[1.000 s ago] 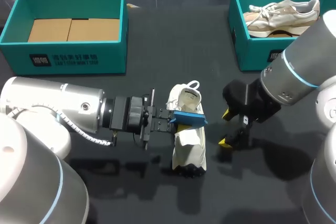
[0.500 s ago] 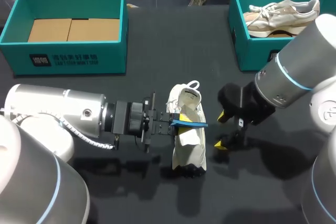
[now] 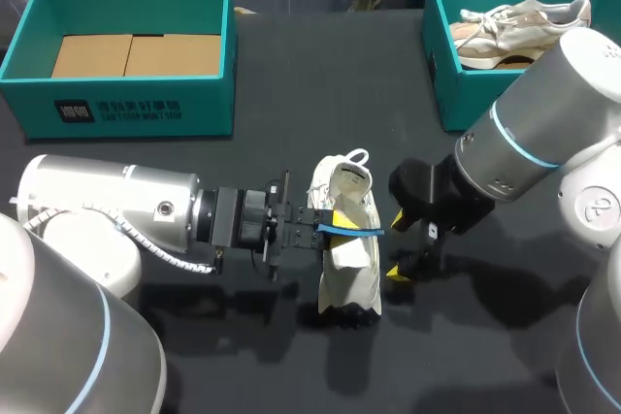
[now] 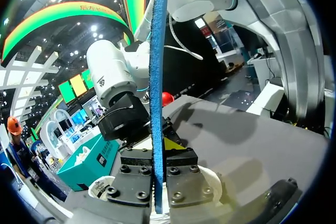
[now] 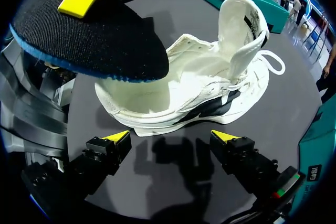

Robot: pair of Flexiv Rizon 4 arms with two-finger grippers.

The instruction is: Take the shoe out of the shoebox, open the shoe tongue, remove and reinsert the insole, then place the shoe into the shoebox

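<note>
A white shoe [image 3: 347, 257] lies on the dark table, its tongue [image 5: 242, 30] pulled up. My left gripper [image 3: 326, 231] hovers over the shoe's opening, shut on a blue-edged insole [image 3: 355, 232] held on edge. In the left wrist view the insole [image 4: 157, 77] stands upright between the gripper [image 4: 158, 176] fingers. My right gripper [image 3: 397, 246] is open just right of the shoe, nothing between its yellow tips. From the right wrist view, the gripper [image 5: 172, 137] faces the shoe's [image 5: 199, 87] side, with the insole's dark face [image 5: 89, 35] above the heel end.
A teal shoebox [image 3: 231, 55] with cardboard inside stands at the back left. Another teal shoebox [image 3: 433, 55] at the back right holds a beige shoe [image 3: 524, 26].
My right gripper has moved left, closer to the shoe. The left gripper has turned the insole from slightly tilted to on edge over the shoe.
</note>
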